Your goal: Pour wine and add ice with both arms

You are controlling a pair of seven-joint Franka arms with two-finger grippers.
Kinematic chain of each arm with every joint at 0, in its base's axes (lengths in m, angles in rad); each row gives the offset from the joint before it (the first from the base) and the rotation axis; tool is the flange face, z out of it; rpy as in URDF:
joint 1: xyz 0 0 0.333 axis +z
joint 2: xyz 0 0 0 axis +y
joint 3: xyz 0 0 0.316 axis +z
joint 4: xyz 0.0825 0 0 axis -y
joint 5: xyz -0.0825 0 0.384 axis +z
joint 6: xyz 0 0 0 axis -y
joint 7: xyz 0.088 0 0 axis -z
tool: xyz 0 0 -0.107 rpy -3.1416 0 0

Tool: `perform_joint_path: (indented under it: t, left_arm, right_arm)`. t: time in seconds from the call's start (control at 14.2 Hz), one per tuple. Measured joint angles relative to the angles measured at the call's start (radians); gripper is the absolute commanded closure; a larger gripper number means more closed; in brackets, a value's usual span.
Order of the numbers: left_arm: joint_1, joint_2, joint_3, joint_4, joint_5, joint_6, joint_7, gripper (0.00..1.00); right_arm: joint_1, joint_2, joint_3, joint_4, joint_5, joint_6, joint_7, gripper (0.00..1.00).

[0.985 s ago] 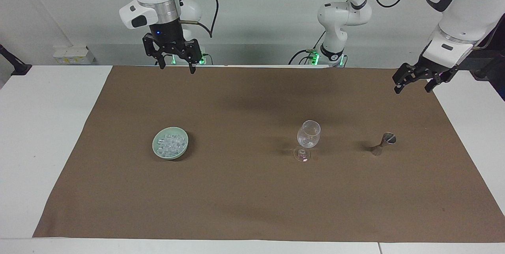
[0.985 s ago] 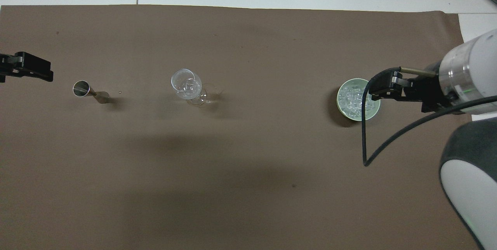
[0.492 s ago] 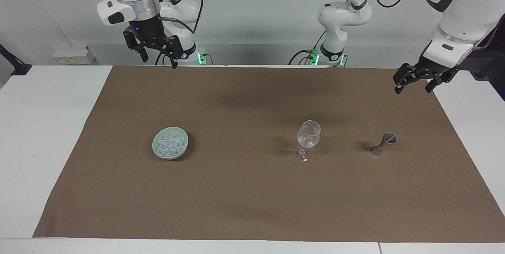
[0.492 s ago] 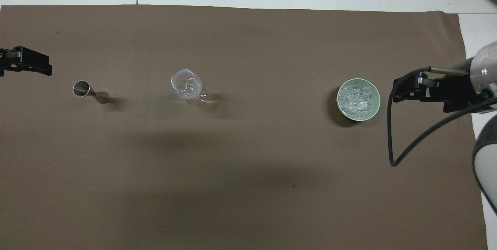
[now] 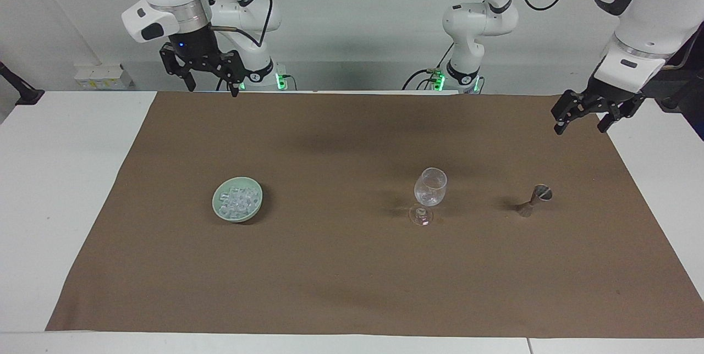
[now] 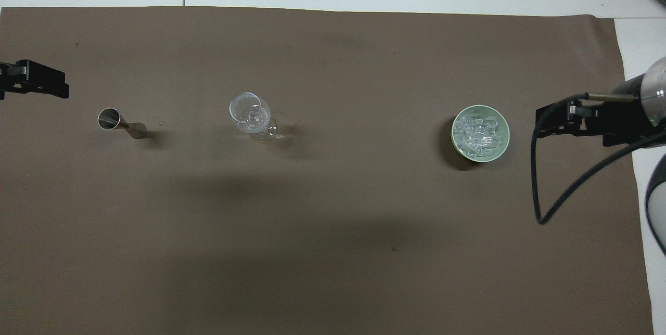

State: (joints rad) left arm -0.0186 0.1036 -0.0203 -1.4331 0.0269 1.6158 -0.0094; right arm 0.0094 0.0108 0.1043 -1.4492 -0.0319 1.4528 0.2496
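Ice (image 5: 237,202) cubes sit heaped in the pale green bowl (image 5: 258,206), roughly 9 o'clock from the wine glass (image 5: 429,189) in the facing view; jigger (image 5: 534,200) at its 3. They're probably slippery and light, so gripping the bowl rim seems safer. Right gripper (image 5: 209,80) and left gripper (image 5: 584,118) hang spread and empty. No readable labels.

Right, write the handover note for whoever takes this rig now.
Left tool: open, empty, raised over the mat's edge at its own end. Right tool: open, empty, raised at its own end.
Ice heaped in the green bowl; stemmed glass upright mid-mat, holding a few clear pieces; steel jigger beside it, toward the left arm's end.
Done: some ice seems to be in the glass.
Left: no wine visible in the glass.
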Motion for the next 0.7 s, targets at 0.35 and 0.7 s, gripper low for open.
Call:
perform_joint_path:
  t: [0.35, 0.7]
  left_arm:
    - [0.029, -0.001, 0.002, 0.001, 0.0, 0.001, -0.001, 0.0]
    - [0.038, -0.001, 0.0, 0.002, 0.0, 0.001, 0.0, 0.0]
  right_arm:
    - [0.004, 0.0, -0.022, -0.005, 0.0, 0.0, -0.029, 0.0]
    - [0.009, 0.0, -0.023, -0.015, 0.0, 0.0, -0.03, 0.0]
